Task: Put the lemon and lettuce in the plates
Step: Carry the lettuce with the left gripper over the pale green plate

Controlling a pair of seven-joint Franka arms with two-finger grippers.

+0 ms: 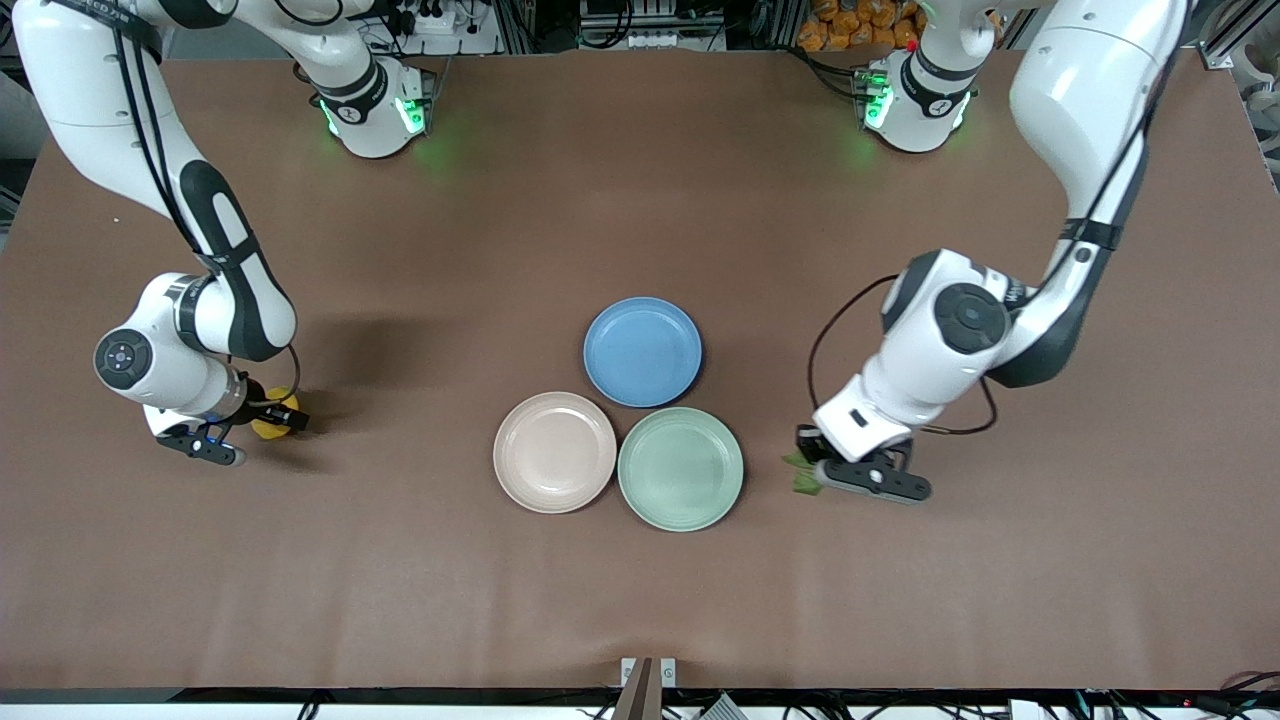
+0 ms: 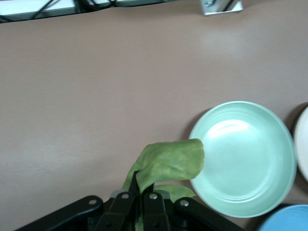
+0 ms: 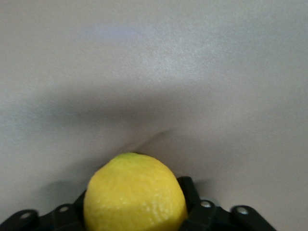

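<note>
My left gripper (image 1: 812, 468) is shut on the green lettuce leaf (image 2: 169, 162), beside the mint green plate (image 1: 680, 467) toward the left arm's end of the table; a bit of the leaf (image 1: 800, 472) shows under the hand in the front view. The mint plate (image 2: 240, 159) is empty. My right gripper (image 1: 272, 415) is closing on the yellow lemon (image 3: 135, 193) at the right arm's end of the table; the lemon (image 1: 270, 419) peeks out by the fingers. The beige-pink plate (image 1: 554, 451) is empty and touches the mint one.
An empty blue plate (image 1: 642, 351) lies just farther from the front camera than the two task plates. A small metal bracket (image 1: 648, 672) sits at the table's front edge. Brown tabletop (image 1: 420, 560) lies open around the plates.
</note>
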